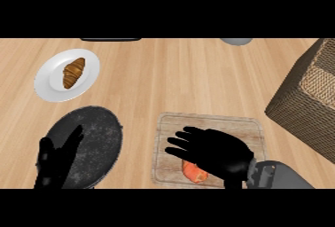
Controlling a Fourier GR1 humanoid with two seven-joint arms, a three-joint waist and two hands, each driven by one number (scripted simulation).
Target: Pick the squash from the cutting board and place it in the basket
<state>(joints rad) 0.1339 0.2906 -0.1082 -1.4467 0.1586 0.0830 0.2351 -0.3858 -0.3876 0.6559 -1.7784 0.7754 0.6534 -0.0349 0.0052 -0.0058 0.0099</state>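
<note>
The basket (307, 97) stands at the tabletop's (183, 75) right. On the near cutting board (216, 124), the right hand (216, 153) hovers, fingers apart, over the orange squash (194, 172), which lies ungrasped. Grasping, carrying and placing all appear left to do.

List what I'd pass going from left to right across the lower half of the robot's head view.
dark plate → cutting board → basket
</note>
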